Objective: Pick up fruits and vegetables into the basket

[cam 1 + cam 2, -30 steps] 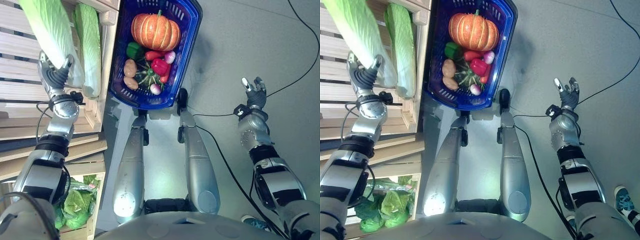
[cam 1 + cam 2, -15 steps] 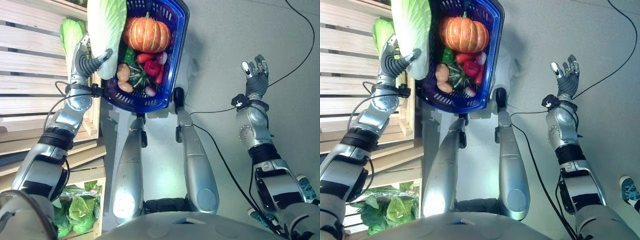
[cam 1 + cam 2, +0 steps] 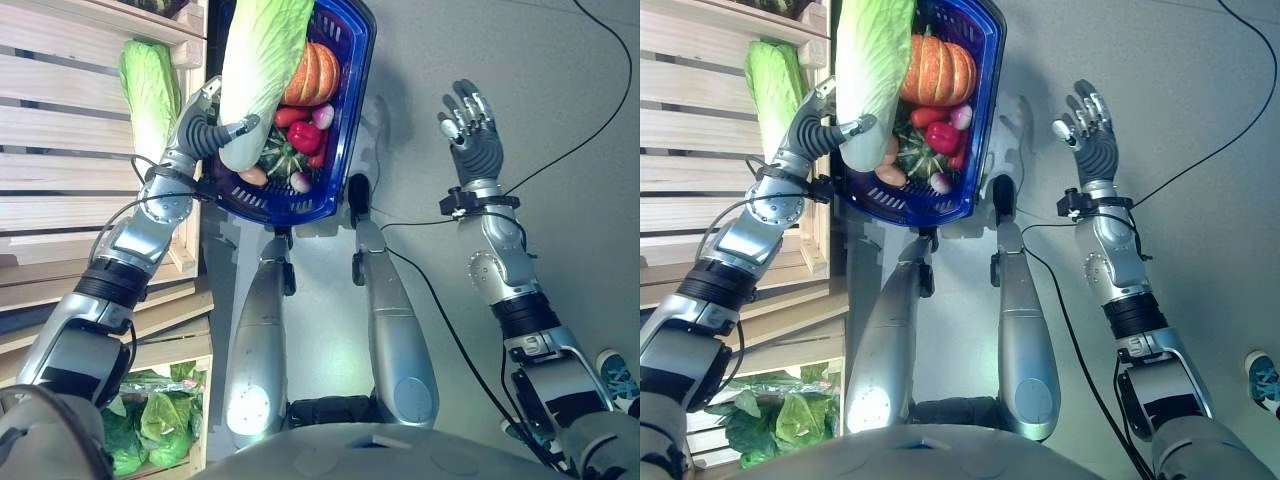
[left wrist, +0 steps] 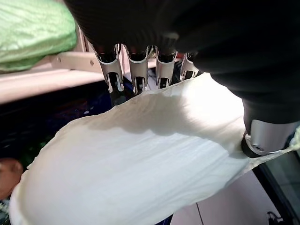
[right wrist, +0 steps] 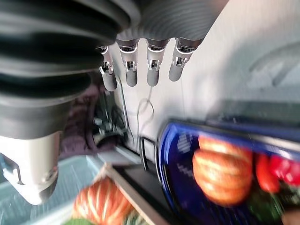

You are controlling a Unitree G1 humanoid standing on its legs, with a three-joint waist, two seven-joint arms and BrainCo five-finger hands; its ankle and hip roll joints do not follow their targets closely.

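My left hand (image 3: 205, 135) is shut on a long pale-green napa cabbage (image 3: 258, 65) and holds it over the left side of the blue basket (image 3: 345, 120). The cabbage's white stalk end (image 4: 140, 159) fills the grip in the left wrist view. In the basket lie an orange pumpkin (image 3: 315, 75), a red pepper (image 3: 303, 135), a potato (image 3: 252, 176) and other small vegetables. A second napa cabbage (image 3: 150, 95) lies on the wooden shelf (image 3: 60, 130) at left. My right hand (image 3: 470, 135) is open, raised in the air right of the basket, holding nothing.
Slatted wooden shelves (image 3: 70, 210) run down the left side. Leafy greens (image 3: 150, 425) sit in a lower crate at the bottom left. Grey floor (image 3: 560, 120) spreads to the right of the basket. A person's shoe (image 3: 620, 375) shows at the lower right edge.
My left hand has carried the cabbage from the shelf rightward, over the basket. My right hand has risen and moved left towards the basket. The camera has barely shifted.
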